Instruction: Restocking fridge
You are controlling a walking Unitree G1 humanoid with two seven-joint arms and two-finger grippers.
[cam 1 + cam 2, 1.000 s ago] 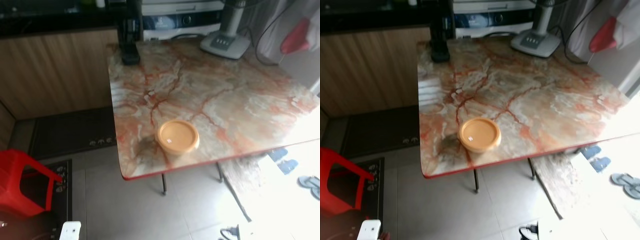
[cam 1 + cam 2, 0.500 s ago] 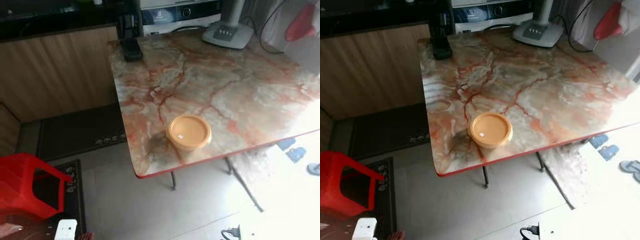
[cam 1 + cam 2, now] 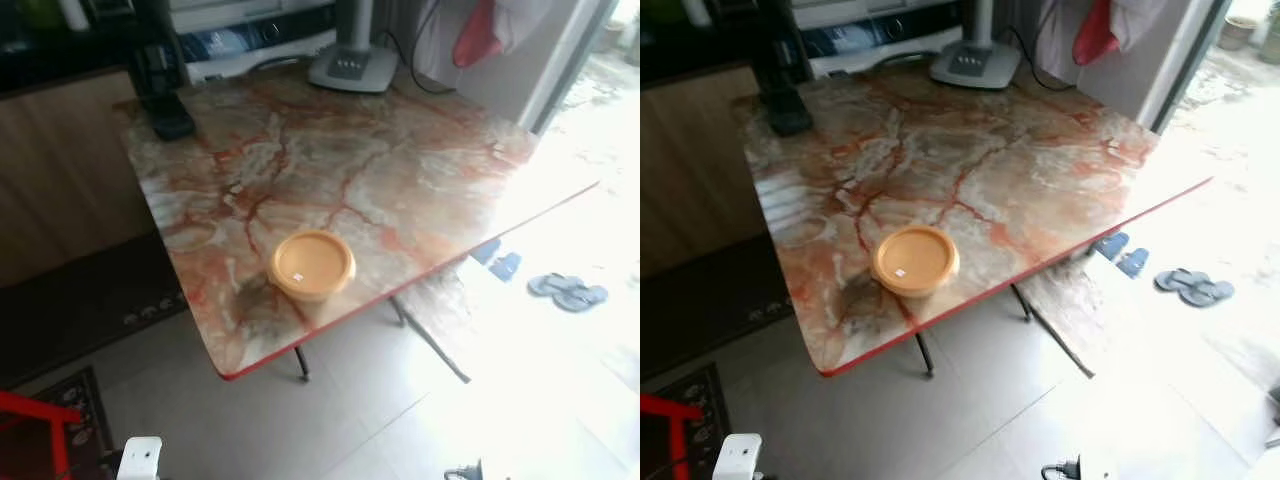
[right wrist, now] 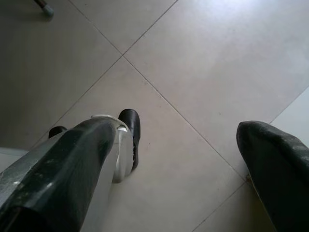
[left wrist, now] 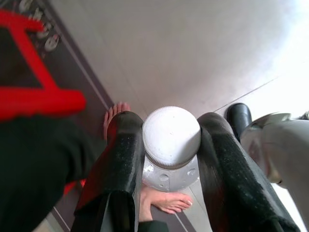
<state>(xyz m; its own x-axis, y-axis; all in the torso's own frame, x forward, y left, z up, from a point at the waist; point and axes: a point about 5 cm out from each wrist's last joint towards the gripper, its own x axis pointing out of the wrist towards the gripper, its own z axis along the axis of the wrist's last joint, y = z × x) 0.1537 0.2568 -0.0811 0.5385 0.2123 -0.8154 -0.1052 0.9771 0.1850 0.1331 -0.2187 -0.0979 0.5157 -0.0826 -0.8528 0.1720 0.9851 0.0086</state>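
The left gripper [image 5: 171, 159] hangs low over the floor, its fingers clamped on a white-capped bottle [image 5: 171, 137]. An orange lidded container [image 3: 311, 264] sits near the marbled worktop's [image 3: 400, 170] front edge. The right gripper [image 4: 178, 159] gapes wide, empty.

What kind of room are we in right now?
Probably a home kitchen or dining corner: a marble-pattern table holding an orange lidded container, wood-fronted counter behind, tiled floor, slippers by the bright doorway.
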